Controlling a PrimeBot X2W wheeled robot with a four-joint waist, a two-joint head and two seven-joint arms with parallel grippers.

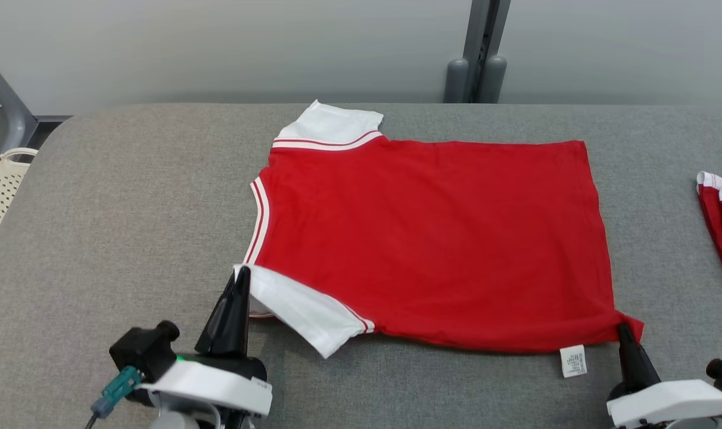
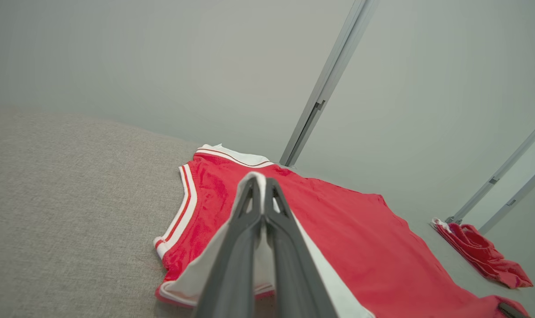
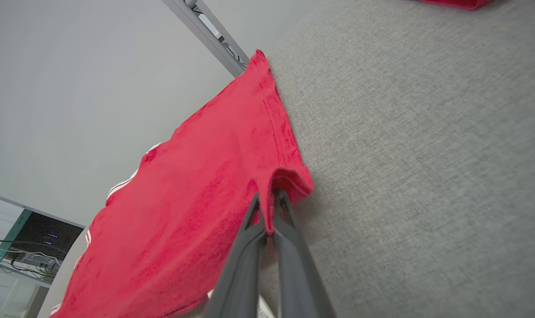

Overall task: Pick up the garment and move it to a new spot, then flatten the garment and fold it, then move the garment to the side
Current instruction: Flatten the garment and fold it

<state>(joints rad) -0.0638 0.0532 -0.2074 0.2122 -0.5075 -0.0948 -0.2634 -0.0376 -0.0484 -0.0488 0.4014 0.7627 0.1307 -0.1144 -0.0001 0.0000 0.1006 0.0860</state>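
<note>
— Garment (image 1: pixel 432 238) is lying flat mid-table (image 1: pixel 128 208), red tee, collar pointing L, hem R. Grips?
— Left gripper (image 1: pixel 242 275) is clamping the near white sleeve (image 1: pixel 304 316), jaws pressed together on the cloth. Right gripper (image 1: pixel 622 328) is pinching the near hem corner (image 1: pixel 636 326), closed tight on fabric too.
— Handling?
— Looking light, soft, limp knit. Prob sagging btw the two pinch pts once lifted, no stiffness. Corners are the right holds imo. Thin layer could be slipping out, so I'm expecting slow lifts.
— Room?
— Far sleeve (image 1: pixel 331 125) is sitting close to the table's far edge, so little margin there. Open grey is showing on the L. Second red garment (image 1: pixel 721 223) is lying at the R edge, well apart. Basket (image 1: pixel 0 185) is standing off the table's L end. I'm favouring a fold away from us, w/ both pinches moving together.
</note>
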